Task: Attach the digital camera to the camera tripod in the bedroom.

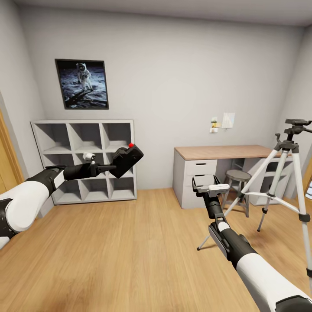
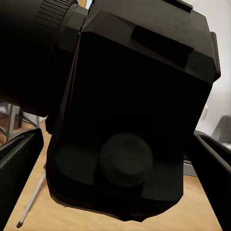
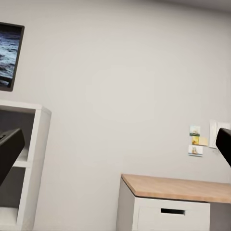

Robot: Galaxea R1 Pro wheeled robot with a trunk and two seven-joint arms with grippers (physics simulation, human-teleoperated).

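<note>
Camera tripod (image 1: 289, 173): tall, silver legs spread on the wood floor (image 1: 130, 242), black joints, dark grey head, standing well apart from both sets of fingers, beyond the right arm and beside the counter (image 1: 225, 152). Judged light and easily tipped; its head plate is the mating point, so contact there should be gentle.

Digital camera (image 1: 126, 160): small, black, boxy, red button on top, short lens barrel. It sits between the left gripper (image 1: 113, 166) fingers (image 2: 19, 168), which are closed on its body. Judged rigid, moderately heavy, smooth-sided and fragile at the lens; holding the body flanks is sound.

Right gripper (image 1: 211, 188): fingers spread apart, holding nothing.
</note>
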